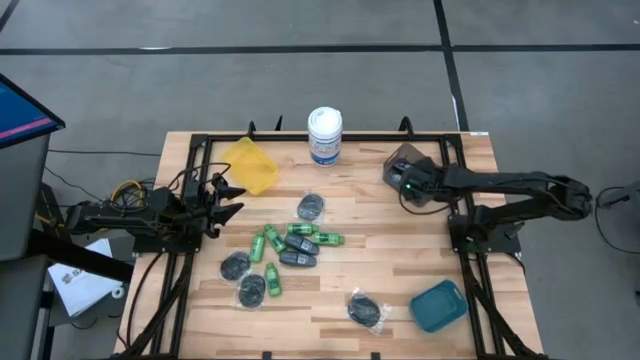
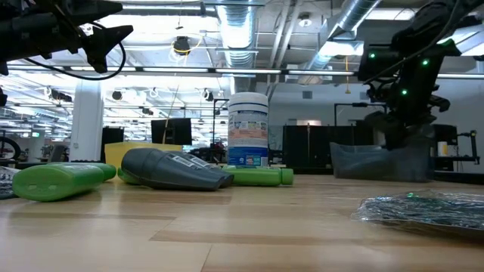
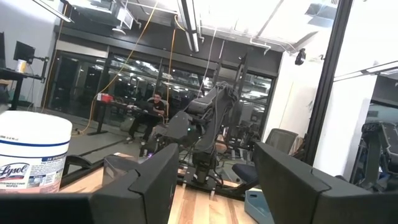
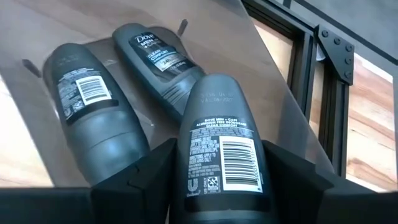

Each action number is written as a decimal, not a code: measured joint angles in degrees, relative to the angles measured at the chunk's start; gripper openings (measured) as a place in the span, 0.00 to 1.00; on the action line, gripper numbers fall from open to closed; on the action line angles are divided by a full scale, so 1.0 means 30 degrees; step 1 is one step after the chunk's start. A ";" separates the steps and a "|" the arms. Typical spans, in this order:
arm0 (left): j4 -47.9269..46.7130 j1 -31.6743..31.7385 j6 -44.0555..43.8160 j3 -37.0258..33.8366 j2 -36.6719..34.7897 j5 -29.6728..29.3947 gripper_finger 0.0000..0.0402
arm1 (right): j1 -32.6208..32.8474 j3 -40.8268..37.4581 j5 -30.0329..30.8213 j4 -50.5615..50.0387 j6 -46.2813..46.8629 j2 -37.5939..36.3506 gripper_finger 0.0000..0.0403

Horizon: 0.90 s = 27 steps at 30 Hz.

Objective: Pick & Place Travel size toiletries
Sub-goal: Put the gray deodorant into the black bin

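Pale wood planks form the table [image 1: 400,275], and from the high view I see the toiletries clustered at its centre: bright green mini bottles [image 1: 262,243], dark oblong mini bottles [image 1: 298,257] and flat wrapped discs [image 1: 235,266], with one more disc [image 1: 366,309] lying near the teal bin [image 1: 438,305]. The white tub [image 1: 324,134] stands at the far edge, the yellow bin [image 1: 250,164] just beside the left gripper [image 1: 228,197]. The right gripper [image 1: 408,186] sits over a brown-grey bin [image 1: 403,162] at the far right.

From the low view, I note a green bottle [image 2: 57,180] and a dark bottle [image 2: 175,170] lying on the wood in the foreground, with the left gripper raised above them and clear of the table.

From the left wrist view, I see that gripper's fingers [image 3: 152,180] spread apart with nothing between them.

From the right wrist view, I see a dark bottle [image 4: 224,149] lying between the right gripper's fingers [image 4: 152,168]; I cannot tell whether they grip it. Two more dark bottles [image 4: 87,106] lie in the bin beyond it.
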 joint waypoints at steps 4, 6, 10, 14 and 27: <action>-0.0003 0.0007 0.0000 0.0000 0.0000 -0.0007 0.51 | -0.0293 0.0190 0.0010 -0.0013 -0.0199 0.0650 0.51; 0.0001 0.0007 0.0000 0.0000 0.0000 0.0000 0.51 | -0.0408 0.0226 0.0020 0.0008 -0.0216 0.0929 0.51; -0.0004 0.0000 0.0000 -0.0007 0.0000 -0.0007 0.51 | -0.0626 0.0234 0.0012 -0.0010 -0.0216 0.1222 0.54; -0.0003 0.0000 0.0000 0.0000 0.0000 0.0000 0.51 | -0.0633 0.0234 0.0034 -0.0001 -0.0248 0.1242 0.62; 0.0001 0.0000 0.0000 -0.0004 0.0000 -0.0007 0.51 | 0.0680 0.2695 -0.0017 -0.0725 -0.1485 0.1133 0.66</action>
